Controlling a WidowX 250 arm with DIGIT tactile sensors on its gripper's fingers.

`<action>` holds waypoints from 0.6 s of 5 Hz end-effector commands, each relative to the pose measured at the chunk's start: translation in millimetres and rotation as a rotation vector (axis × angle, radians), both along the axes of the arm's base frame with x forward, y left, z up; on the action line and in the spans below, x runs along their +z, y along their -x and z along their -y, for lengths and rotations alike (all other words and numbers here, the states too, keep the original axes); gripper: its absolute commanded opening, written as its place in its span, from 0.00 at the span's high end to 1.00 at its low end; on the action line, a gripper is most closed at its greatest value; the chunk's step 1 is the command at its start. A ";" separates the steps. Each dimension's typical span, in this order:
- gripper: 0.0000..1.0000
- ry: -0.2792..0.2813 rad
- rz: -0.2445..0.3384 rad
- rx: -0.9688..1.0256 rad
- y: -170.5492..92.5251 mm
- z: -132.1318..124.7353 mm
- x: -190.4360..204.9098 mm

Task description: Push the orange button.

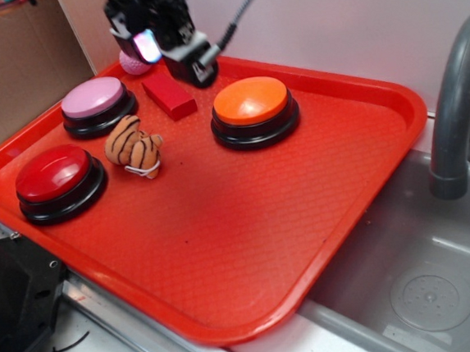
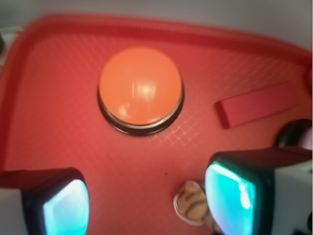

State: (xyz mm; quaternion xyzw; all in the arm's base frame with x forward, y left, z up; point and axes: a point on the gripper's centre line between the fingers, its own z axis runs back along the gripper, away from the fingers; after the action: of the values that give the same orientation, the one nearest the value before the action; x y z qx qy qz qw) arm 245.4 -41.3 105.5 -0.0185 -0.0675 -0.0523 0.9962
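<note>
I count three push buttons on one red tray (image 1: pixel 250 249): the orange button (image 1: pixel 251 100) toward the tray's far right part, a pink-topped button (image 1: pixel 93 98) at the far left, and a red-topped button (image 1: pixel 52 172) at the near left, each on a black round base. There is also one red block (image 1: pixel 169 95) lying flat between the pink-topped button and the orange one, one small striped tiger toy (image 1: pixel 134 146) between the pink and red-topped buttons and a little inward from them, and one pink ball (image 1: pixel 133 64) at the tray's back rim, partly hidden behind my arm. All six things sit inside the tray, none touching another as far as I can tell. Beside the tray, to the right, is one grey sink basin (image 1: pixel 426 291) with a grey faucet (image 1: pixel 453 107) rising over it; I see nothing lying in the basin. My pincer (image 2: pixel 146 200) hangs in the air over the back of the tray, above the bare stretch between the tiger toy and the orange button, and holds nothing; its two fingers (image 2: pixel 66 208) stand wide apart, their pads glowing teal in the wrist view. Through that gap the orange button sits ahead of me, well clear of both fingers, with the tiger toy just beside my right-hand pad.
</note>
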 end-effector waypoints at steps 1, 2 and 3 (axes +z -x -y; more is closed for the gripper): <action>0.00 0.011 0.038 -0.026 -33.7 3.9 -10.4; 0.00 0.037 0.063 -0.014 -50.8 10.8 -22.0; 0.00 0.006 0.053 -0.022 -67.1 17.6 -30.1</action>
State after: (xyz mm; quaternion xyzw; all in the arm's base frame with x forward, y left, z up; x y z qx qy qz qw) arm 303.7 -56.3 60.6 -0.0179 -0.0622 -0.0655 0.9958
